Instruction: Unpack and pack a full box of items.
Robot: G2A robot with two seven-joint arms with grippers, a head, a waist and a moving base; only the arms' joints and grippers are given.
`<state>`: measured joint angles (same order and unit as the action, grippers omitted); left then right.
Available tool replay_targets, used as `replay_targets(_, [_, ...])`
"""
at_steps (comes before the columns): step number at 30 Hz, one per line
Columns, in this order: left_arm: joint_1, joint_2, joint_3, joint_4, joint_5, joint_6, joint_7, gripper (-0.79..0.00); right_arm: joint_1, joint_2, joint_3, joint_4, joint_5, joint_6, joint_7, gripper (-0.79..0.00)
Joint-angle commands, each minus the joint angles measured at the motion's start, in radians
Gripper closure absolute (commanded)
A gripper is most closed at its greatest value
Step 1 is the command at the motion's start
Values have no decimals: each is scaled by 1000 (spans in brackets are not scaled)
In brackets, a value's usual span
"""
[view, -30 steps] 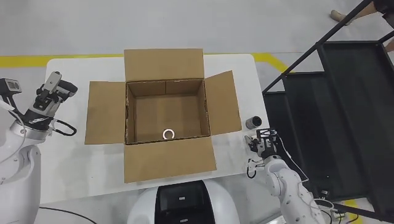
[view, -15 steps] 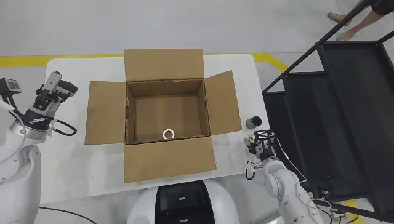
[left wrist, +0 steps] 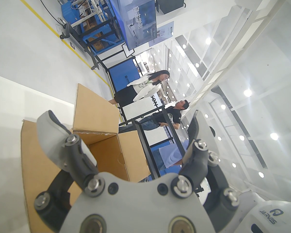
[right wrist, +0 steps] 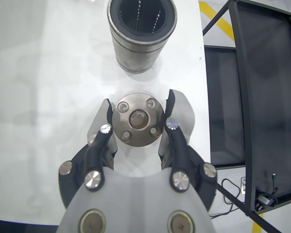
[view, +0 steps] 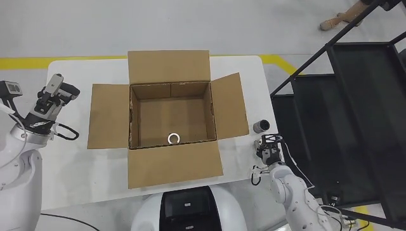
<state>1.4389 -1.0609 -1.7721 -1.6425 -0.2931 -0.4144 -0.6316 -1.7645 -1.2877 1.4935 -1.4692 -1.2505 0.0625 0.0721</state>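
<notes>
Slowly, over the last second, my right gripper (right wrist: 138, 99) has come down a little and closed in over the white table (view: 95, 174), close by its right edge. It is a small move, made beside the grey steel cylinder with the dark hollow bore (right wrist: 141, 25). That cylinder stands where it stood, upright, just beyond my fingertips and apart from them.

My fingers are closed in on a round steel flange with four holes about a middle hub (right wrist: 138, 120), one pad against each side of its rim. Whether it is lifted or resting on the table I cannot tell.

Nothing else on the table has stirred. The open brown cardboard box (view: 171, 120) sits in the middle of the table with all four flaps spread, and only a small white ring (view: 174, 138) lies on its floor, against the near wall. My left gripper (left wrist: 122, 120) hangs by the table's left edge, fingers wide apart and holding nothing, pointed toward the box.

With the box all but bare and the flange in my grasp, I judge the closing as taking hold before a carry — packing barely begun, the cylinder yet to fetch. It could equally be the tail of unpacking.
</notes>
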Motion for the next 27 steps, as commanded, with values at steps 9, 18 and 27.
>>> replay_targets(9, [0, 0, 0, 0, 0, 0, 0, -785, -107, 6, 68, -171, 120, -75, 14, 0])
replay_targets(18, [0, 0, 0, 0, 0, 0, 0, -785, -263, 18, 166, -416, 351, -279, 106, 0])
replay_targets(27, [0, 0, 0, 0, 0, 0, 0, -785, -328, 21, 201, -640, 550, -388, 113, 0])
